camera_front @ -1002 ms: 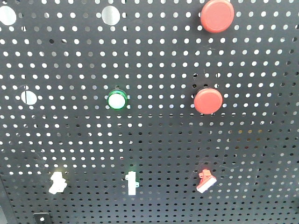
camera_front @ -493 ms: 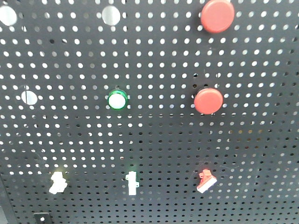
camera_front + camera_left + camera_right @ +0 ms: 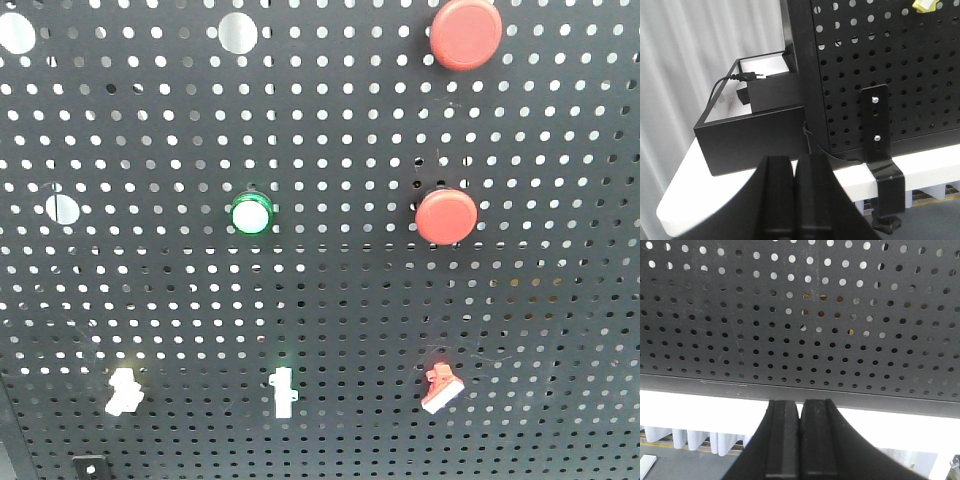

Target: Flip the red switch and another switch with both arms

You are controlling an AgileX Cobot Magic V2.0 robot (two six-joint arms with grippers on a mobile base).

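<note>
The red switch [image 3: 440, 388] is a tiny toggle with a white tip, low on the right of the black pegboard [image 3: 330, 300] in the front view. Two white toggle switches [image 3: 123, 391] [image 3: 284, 392] sit in the same low row to its left. Neither arm shows in the front view. My left gripper [image 3: 794, 161] is shut and empty, low beside the pegboard's left corner and its clamp bracket [image 3: 880, 150]. My right gripper [image 3: 800, 403] is shut and empty, just below the pegboard's bottom edge [image 3: 800, 390].
Two big round red push buttons [image 3: 465, 32] [image 3: 446, 215] and a green-ringed button [image 3: 251, 213] sit higher on the board. A black box [image 3: 752, 125] with a plugged cable stands on the white table [image 3: 685, 190] left of the board. A yellow part [image 3: 925, 5] shows at the top edge.
</note>
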